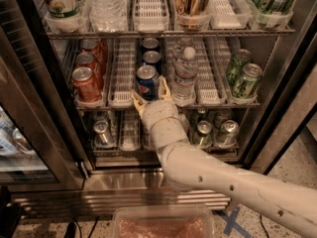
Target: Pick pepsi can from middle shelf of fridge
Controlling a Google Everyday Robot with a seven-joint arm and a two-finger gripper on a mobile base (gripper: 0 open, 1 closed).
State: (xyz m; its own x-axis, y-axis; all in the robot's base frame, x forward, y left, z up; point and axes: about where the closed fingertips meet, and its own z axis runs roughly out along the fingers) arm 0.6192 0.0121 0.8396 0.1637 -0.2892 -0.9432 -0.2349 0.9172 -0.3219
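Camera view, near to far. A clear plastic bin [163,224] is sitting at the bottom edge, in front of the fridge [44,98] and its shiny louvred base [124,182]. The white arm [223,182] is reaching up from the lower right corner toward the front edge of the middle shelf [121,102]. The gripper [150,97] is hovering at that edge with its fingers spread wide, one on each side of the lower part of the pepsi can [146,81]; whether they are touching it cannot be told. The pepsi can is standing upright at the front of its lane, with two more blue cans [151,58] queuing behind it. A water bottle [184,76] is standing just beside it on the right, crowding that side. On the left, a white lane is separating it from the red cans [86,83]. Green cans [246,81] are standing near the shelf's right edge.
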